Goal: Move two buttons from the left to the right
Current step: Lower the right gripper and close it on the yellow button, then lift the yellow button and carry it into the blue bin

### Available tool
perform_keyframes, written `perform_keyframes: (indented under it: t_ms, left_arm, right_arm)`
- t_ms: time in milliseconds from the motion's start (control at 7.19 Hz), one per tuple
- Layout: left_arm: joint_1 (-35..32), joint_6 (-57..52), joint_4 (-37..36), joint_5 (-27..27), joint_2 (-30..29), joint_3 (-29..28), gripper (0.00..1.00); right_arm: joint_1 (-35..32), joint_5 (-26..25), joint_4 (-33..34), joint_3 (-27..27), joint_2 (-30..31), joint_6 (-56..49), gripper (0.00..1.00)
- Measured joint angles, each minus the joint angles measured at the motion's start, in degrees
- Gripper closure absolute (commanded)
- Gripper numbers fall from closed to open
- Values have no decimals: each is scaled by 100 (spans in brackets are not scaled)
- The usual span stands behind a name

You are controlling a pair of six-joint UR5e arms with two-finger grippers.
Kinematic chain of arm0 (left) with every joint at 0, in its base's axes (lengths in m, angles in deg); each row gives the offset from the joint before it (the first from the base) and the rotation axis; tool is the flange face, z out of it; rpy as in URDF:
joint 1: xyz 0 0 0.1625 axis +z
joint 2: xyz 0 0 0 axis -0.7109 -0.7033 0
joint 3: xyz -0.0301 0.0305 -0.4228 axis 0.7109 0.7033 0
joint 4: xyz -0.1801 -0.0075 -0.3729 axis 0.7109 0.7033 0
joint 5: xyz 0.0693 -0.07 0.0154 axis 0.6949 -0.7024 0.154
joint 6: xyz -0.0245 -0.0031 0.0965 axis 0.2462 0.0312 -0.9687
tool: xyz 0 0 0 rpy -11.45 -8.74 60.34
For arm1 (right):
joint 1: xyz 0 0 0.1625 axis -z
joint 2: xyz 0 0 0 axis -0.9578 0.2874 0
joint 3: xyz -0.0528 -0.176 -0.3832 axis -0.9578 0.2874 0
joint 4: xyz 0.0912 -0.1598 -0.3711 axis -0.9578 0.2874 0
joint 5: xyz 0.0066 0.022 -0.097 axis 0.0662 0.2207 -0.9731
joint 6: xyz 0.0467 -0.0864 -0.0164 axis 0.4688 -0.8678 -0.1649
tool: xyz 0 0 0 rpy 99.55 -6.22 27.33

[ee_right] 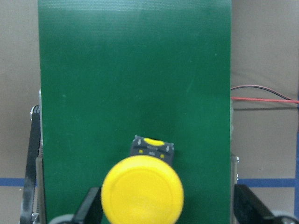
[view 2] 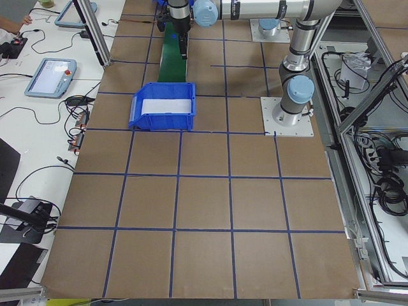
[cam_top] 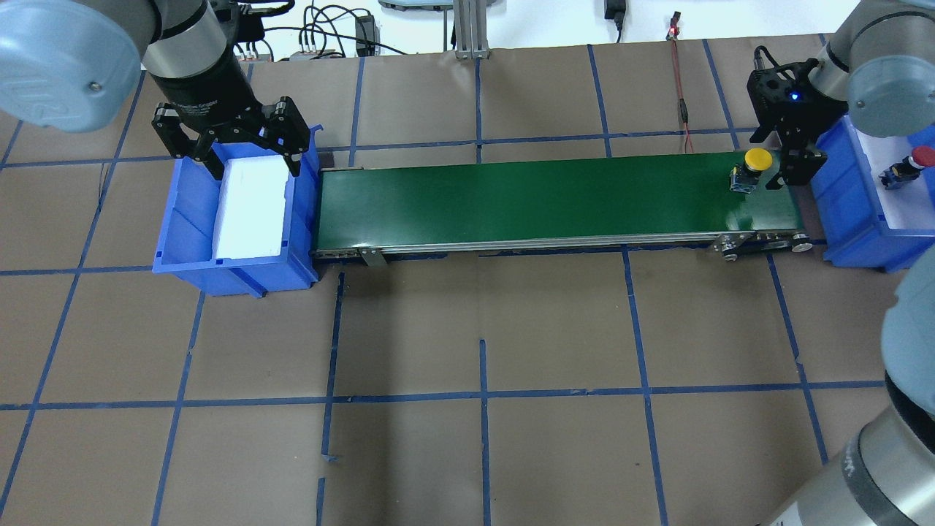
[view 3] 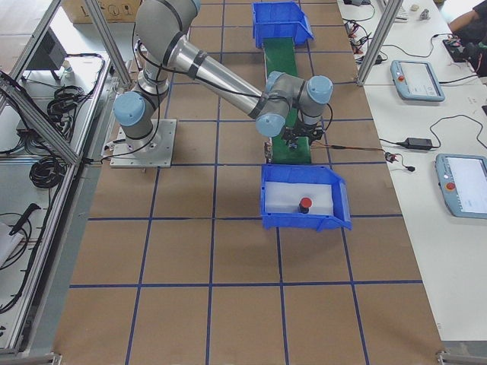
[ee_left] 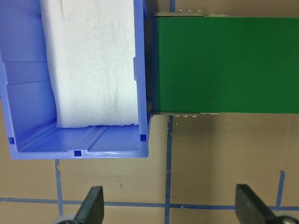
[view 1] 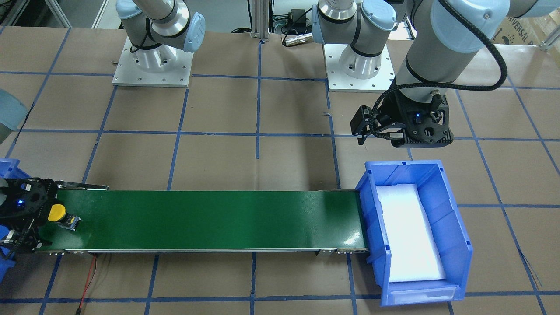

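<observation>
Straddling yellow button (ee_right: 142,189): right gripper (ee_right: 170,207) wide open

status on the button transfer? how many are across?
Done: none delivered. The blue bin by the open left gripper holds only white foam.
In hand: the yellow button stands on the green belt at the right arm's end, between the fingers of the open right gripper, not clamped.
Left: the red button lies in the source bin beside the right arm; both must reach the far bin.
</observation>
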Motion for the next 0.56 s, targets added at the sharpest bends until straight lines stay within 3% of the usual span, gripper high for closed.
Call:
perform_keyframes:
  t_ms: [278, 417, 557]
  left_arm:
    - [1, 0, 0, 0, 7, 6, 0]
    - [0, 0, 0, 0, 8, 9, 0]
    - [-1, 0, 0, 0, 8, 9, 0]
  right_arm:
    - [0, 26, 4, 0, -9, 0, 30]
    - [0, 41, 14, 0, -21, -6, 70]
    - [0, 33, 21, 0, -37, -28, 92]
